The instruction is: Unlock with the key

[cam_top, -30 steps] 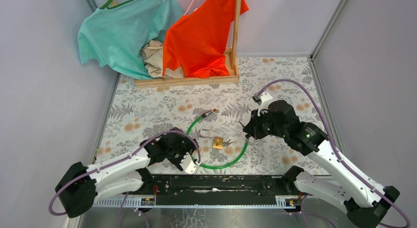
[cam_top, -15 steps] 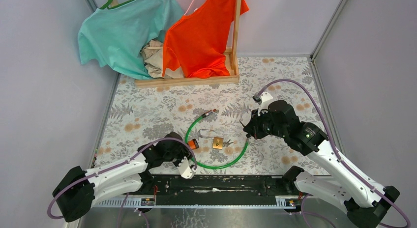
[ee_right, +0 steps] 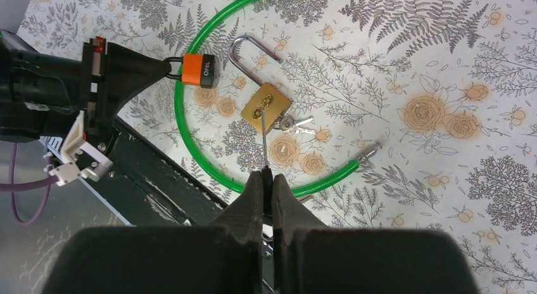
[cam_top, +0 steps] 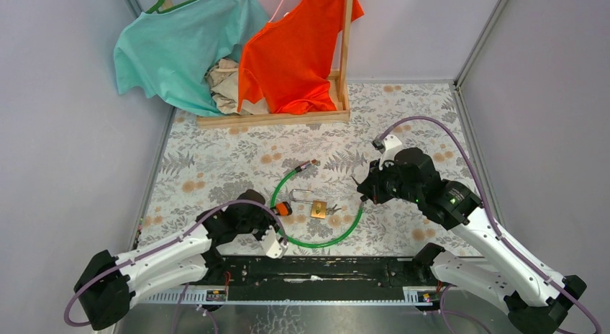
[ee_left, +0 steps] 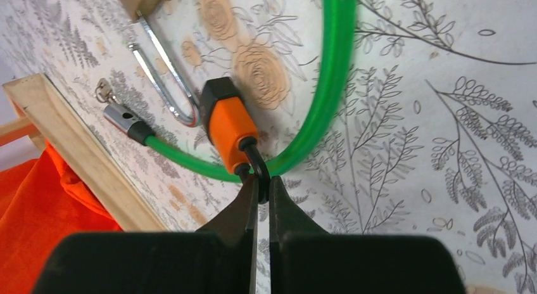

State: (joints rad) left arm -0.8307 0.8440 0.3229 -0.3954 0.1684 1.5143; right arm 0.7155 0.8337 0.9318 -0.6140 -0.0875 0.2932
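A floral table (cam_top: pixel 216 161) holds a brass padlock (ee_right: pixel 266 107). The left gripper (ee_left: pixel 259 189) is clamped on the shackle of an orange padlock (ee_left: pixel 228 126). The right gripper (ee_right: pixel 267 177) has its fingers pressed together.

The left arm (cam_top: pixel 165 251) and right arm (cam_top: pixel 496 240) have white shells over black joints. A purple cable (cam_top: pixel 440 125) loops along each. A small green light (cam_top: pixel 451 198) glows on the right arm. The left end effector (ee_left: pixel 263 183) and right end effector (ee_right: pixel 267 173) are black, each with two tapering fingers.
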